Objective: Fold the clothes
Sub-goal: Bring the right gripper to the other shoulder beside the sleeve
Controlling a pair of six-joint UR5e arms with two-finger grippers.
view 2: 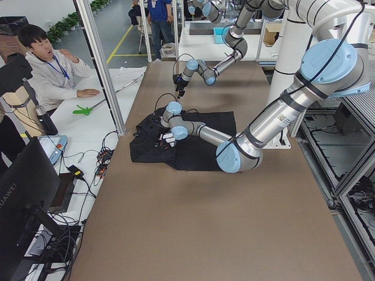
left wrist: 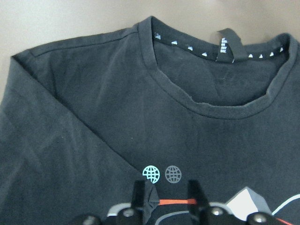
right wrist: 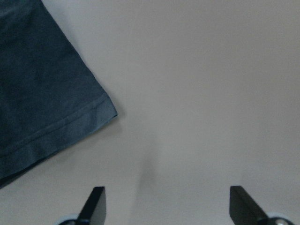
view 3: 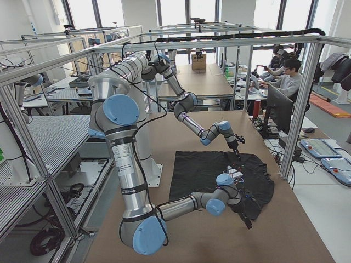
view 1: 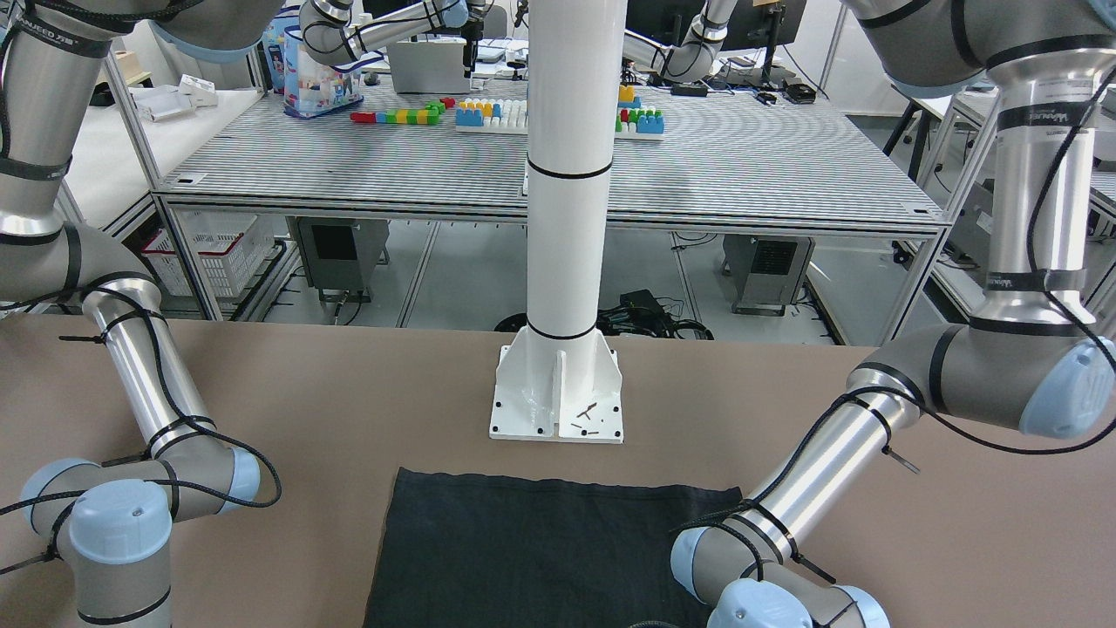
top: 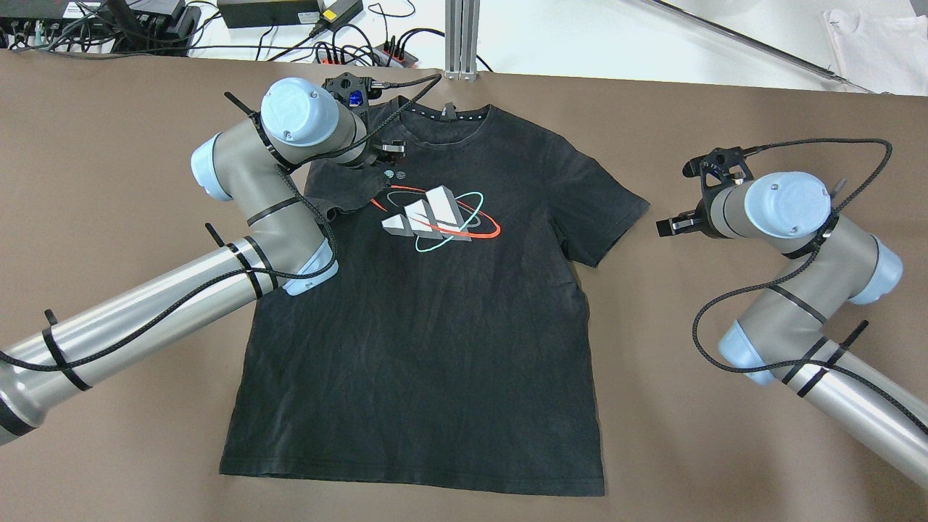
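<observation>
Brown tabletop, black T-shirt lying flat on it, print up. I read the left gripper low over the chest, jaws narrowly parted, nothing clamped. A turned-over sleeve corner lies below the fingers, and the collar is just ahead of the tips. The right gripper is spread wide over bare table, with the other sleeve hem ahead to its left, apart.

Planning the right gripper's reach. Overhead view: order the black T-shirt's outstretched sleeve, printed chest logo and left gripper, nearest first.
1. Black T-shirt's outstretched sleeve, beside the right gripper.
2. Printed chest logo, mid-shirt.
3. Left gripper, by the collar.
</observation>
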